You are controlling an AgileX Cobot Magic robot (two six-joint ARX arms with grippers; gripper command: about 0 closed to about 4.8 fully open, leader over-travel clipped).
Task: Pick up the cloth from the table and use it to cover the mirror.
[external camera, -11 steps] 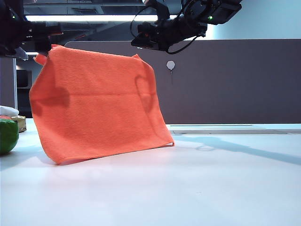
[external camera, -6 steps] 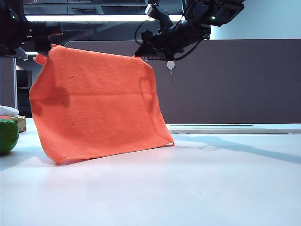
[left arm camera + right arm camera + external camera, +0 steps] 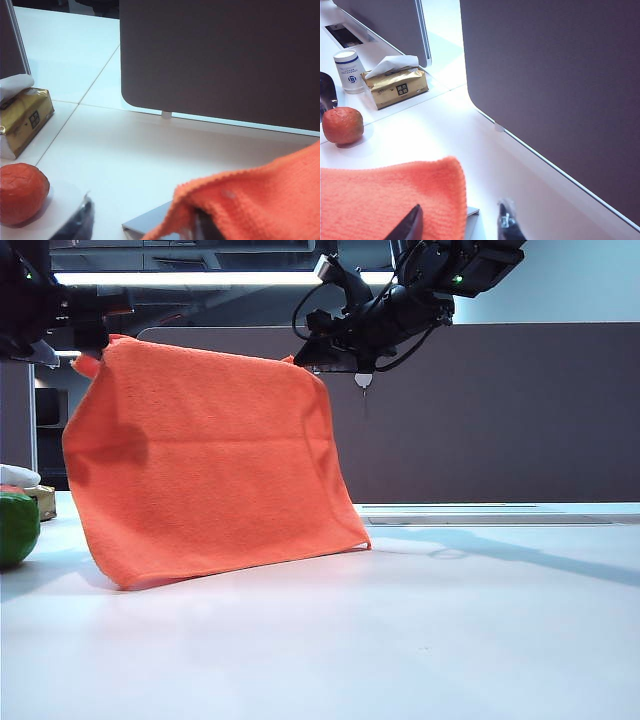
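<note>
The desk (image 3: 420, 640) carries the mirror (image 3: 150, 223), fully draped by the orange cloth (image 3: 210, 470). Right end effector (image 3: 462, 222) hangs open over one top corner; left end effector (image 3: 85, 345) looks open too, partly hidden. Close the right one on that corner to adjust the cloth.

Exterior view: low, near table (image 3: 420, 640) level, facing a dark partition (image 3: 500, 410); cloth (image 3: 200, 460) fills the left half at close range, both arms at the upper edge. Left wrist view: high, tilted down across the table (image 3: 125, 150) toward the partition (image 3: 220, 55), cloth (image 3: 260, 200) corner very near the lens. Right wrist view: likewise angled down from above, cloth (image 3: 385, 200) edge close. Shared: all three show cloth, table, partition; both wrist views show the tissue box (image 3: 395, 86) and red fruit (image 3: 342, 126).
</note>
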